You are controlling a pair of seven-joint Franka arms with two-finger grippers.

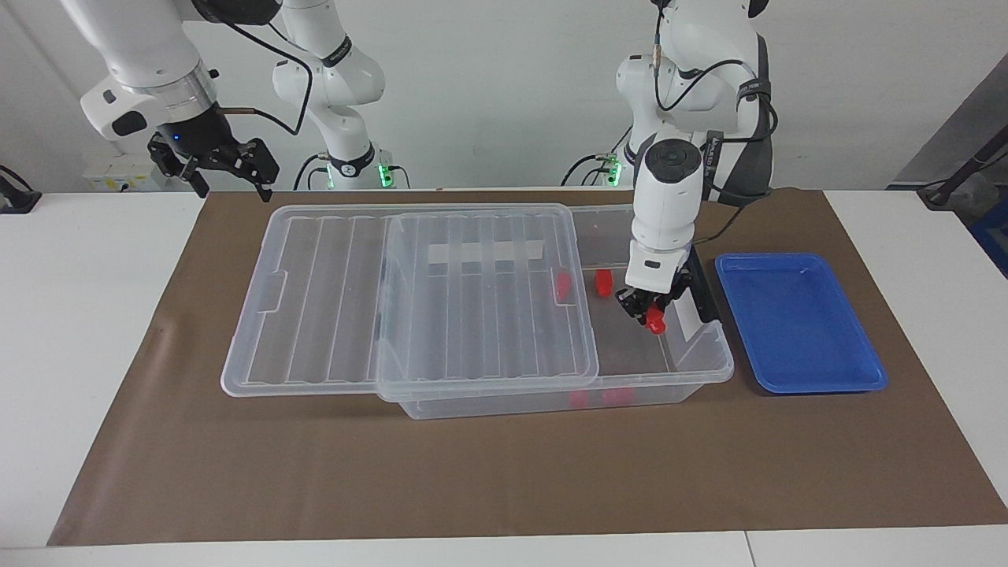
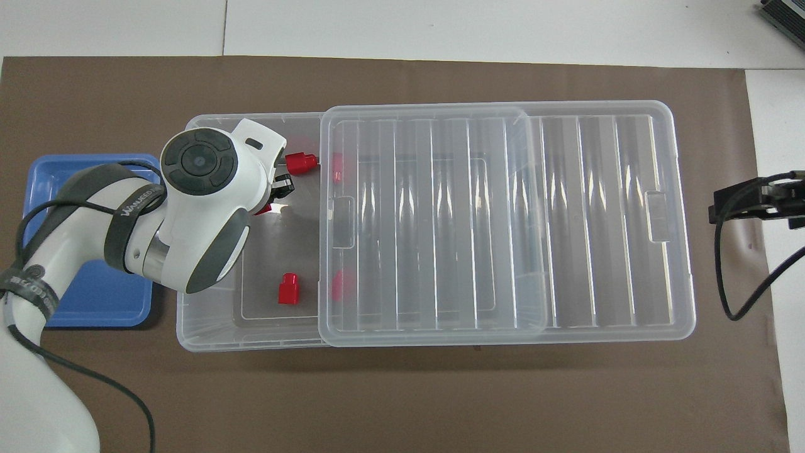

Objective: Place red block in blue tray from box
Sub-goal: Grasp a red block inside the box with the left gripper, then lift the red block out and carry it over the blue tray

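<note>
My left gripper (image 1: 649,309) is shut on a red block (image 1: 655,317) and holds it up over the uncovered end of the clear box (image 1: 697,370), close to the wall beside the blue tray (image 1: 795,323). In the overhead view the wrist hides most of that gripper (image 2: 277,192); only a red sliver of the block (image 2: 264,208) shows. Four more red blocks (image 2: 289,289) (image 2: 300,163) lie on the box's (image 2: 207,333) floor. The blue tray (image 2: 100,296) holds nothing. My right gripper (image 1: 228,185) hangs open above the table's right-arm end, apart from everything.
The ribbed clear lid (image 1: 472,299) lies slid toward the right arm's end, covering most of the box. A black latch handle (image 1: 701,291) sits on the box wall facing the tray. Brown paper (image 1: 504,472) covers the table.
</note>
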